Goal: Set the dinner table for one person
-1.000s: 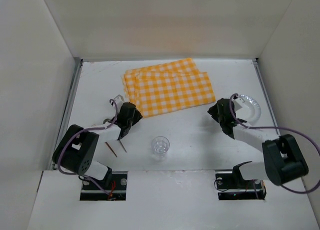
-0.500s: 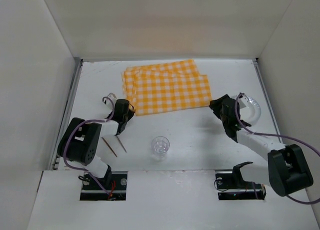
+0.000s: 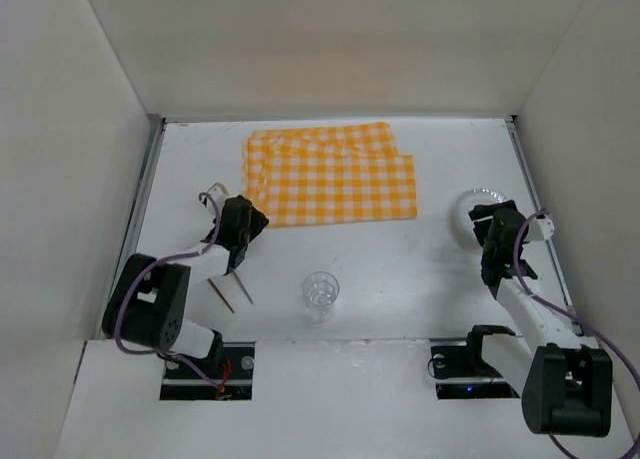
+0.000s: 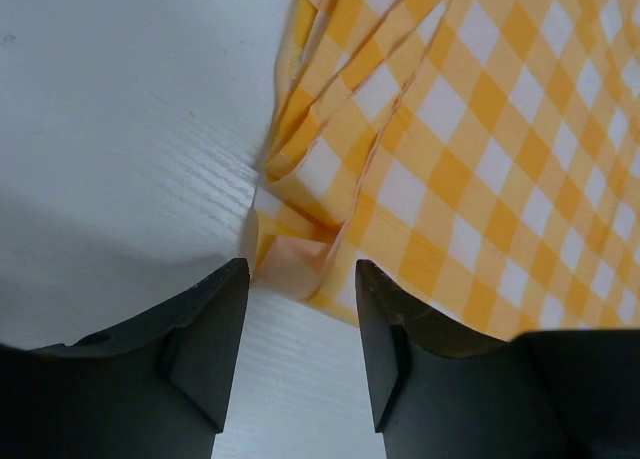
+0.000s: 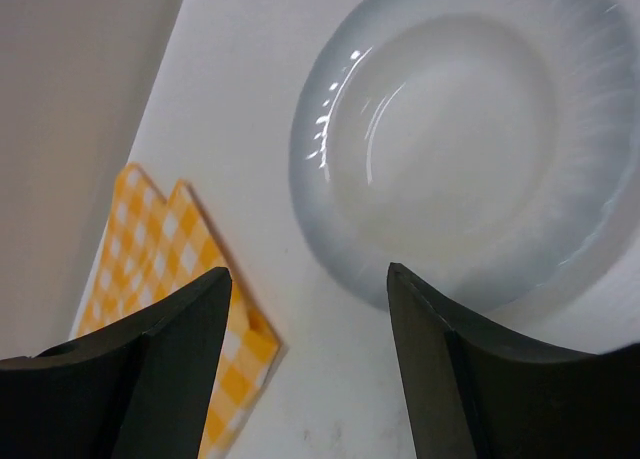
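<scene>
Dinner table (image 3: 400,264) fills the floor between the white walls, in front of both arm bases. On it lie a folded checked cloth (image 3: 330,174) at the far middle, a clear plate (image 3: 467,205) at the right, a clear cup (image 3: 321,291) near the front and two thin sticks (image 3: 233,292) at the left. The main risk, I think, is at the cloth: its corner is several loose layers (they fan apart in the left wrist view), so a pinch may catch only some of them, and the fold would open when pulled. The plate looks smooth and shallow, so it could slide away from the fingers. The left gripper (image 4: 300,279) is moderately open and empty, with the cloth corner just ahead of its tips; whether they touch I cannot tell. The right gripper (image 5: 310,284) is wide open and empty, above the plate's near rim.
</scene>
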Tool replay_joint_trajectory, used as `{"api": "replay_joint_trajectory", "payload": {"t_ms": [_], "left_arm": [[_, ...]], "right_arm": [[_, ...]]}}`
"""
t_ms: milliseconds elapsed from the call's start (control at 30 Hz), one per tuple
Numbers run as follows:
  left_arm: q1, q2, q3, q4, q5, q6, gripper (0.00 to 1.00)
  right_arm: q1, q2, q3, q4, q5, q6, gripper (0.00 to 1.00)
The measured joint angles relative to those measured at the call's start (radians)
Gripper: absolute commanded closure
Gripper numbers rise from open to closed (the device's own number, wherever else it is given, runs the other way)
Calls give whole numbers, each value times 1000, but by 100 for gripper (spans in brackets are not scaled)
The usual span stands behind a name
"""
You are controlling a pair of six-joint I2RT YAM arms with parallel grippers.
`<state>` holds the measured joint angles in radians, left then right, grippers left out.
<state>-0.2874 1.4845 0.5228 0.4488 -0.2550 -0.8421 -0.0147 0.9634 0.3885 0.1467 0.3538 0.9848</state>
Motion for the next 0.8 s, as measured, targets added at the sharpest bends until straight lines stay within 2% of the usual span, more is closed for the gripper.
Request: {"api": "replay_joint_trajectory", "payload": {"t_ms": [200, 300, 800], "left_arm": [[-15, -246, -69, -35, -53, 25, 51], [-37, -305, -92, -16, -78, 39, 51], [-52, -269, -122, 23, -65, 66, 49]], "right_arm": [[-167, -20, -9, -52, -1, -2, 28], [-225, -19, -37, -69, 0, 1, 29], [-338, 137, -61, -50, -85, 47, 30]]}}
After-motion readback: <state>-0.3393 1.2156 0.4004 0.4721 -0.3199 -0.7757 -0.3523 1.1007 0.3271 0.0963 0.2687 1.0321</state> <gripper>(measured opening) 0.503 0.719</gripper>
